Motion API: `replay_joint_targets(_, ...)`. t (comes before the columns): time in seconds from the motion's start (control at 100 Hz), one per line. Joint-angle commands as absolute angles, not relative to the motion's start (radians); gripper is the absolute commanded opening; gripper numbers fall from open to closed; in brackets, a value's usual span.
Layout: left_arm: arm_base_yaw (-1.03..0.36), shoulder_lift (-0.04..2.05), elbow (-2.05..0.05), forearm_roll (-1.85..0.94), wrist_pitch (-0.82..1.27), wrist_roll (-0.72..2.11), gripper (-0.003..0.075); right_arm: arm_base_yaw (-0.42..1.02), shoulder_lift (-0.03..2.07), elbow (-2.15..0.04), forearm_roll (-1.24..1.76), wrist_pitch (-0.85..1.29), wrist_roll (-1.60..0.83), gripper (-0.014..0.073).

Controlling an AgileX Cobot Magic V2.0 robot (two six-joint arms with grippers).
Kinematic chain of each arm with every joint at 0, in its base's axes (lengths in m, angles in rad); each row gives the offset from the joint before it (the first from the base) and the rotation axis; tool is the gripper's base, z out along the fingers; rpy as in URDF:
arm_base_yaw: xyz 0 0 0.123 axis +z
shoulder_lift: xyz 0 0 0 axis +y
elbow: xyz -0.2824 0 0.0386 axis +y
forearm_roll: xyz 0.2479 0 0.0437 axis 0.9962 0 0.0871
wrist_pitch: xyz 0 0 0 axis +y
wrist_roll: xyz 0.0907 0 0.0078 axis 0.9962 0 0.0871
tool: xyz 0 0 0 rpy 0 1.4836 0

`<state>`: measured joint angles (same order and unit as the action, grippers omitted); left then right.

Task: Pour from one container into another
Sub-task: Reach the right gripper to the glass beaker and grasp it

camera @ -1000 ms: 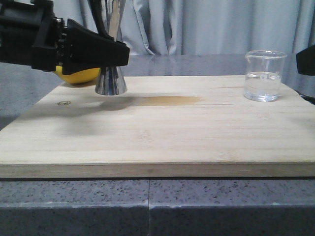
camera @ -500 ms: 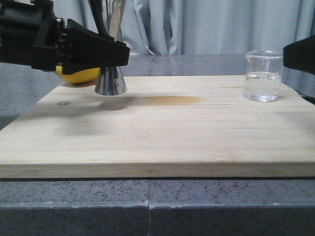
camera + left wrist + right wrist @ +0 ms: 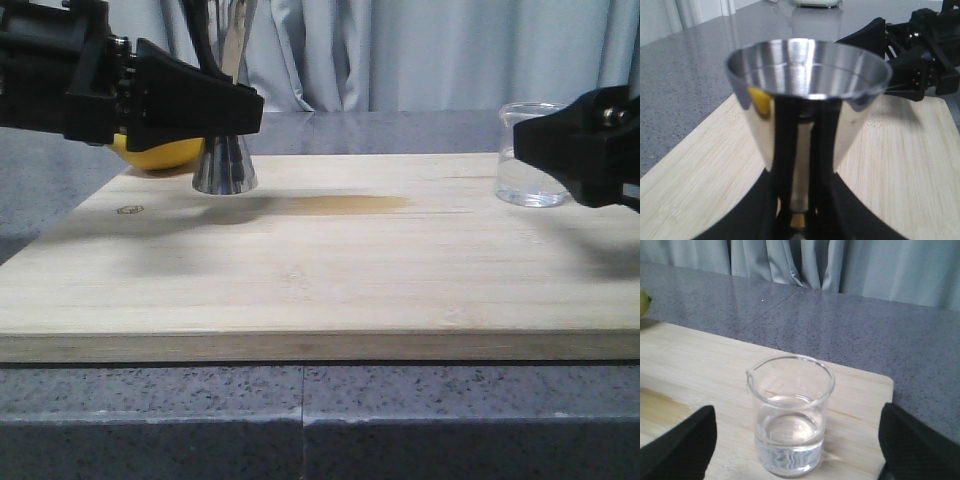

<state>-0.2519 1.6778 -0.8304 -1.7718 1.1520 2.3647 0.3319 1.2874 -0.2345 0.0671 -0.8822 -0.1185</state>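
Note:
The steel jigger (image 3: 225, 165) stands upright on the back left of the wooden board (image 3: 320, 280). My left gripper (image 3: 235, 105) is shut on its narrow waist. In the left wrist view the jigger's upper cup (image 3: 807, 70) looks empty, and the black fingers (image 3: 785, 150) clamp the stem. The clear glass beaker (image 3: 522, 170) sits at the back right, about half full of clear liquid. My right gripper (image 3: 560, 150) is open and partly hides it. In the right wrist view the beaker (image 3: 790, 415) stands between the wide-apart fingers (image 3: 685, 445), untouched.
A yellow lemon (image 3: 160, 152) lies behind the left gripper at the board's back left corner. A brownish stain (image 3: 345, 205) marks the board between the two vessels. Grey speckled countertop (image 3: 300, 420) surrounds the board, with curtains behind.
My right gripper has come in from the right edge toward the left and now straddles the beaker. The left gripper and the jigger have not moved.

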Motion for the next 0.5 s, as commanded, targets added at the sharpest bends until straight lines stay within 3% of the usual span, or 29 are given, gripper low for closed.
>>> replay_joint_targets(0.0, -0.26, 1.633, -0.858, -1.852, 1.268, 2.357, -0.0019, 0.333, 1.314, -0.257, 0.053, -1.034, -0.118, 0.0604)
replay_joint_targets(0.49, -0.26, 1.633, -0.858, -1.852, 1.268, 2.357, -0.0019, 0.333, 1.522, -0.258, 0.051, -1.326, -0.118, 0.0603)
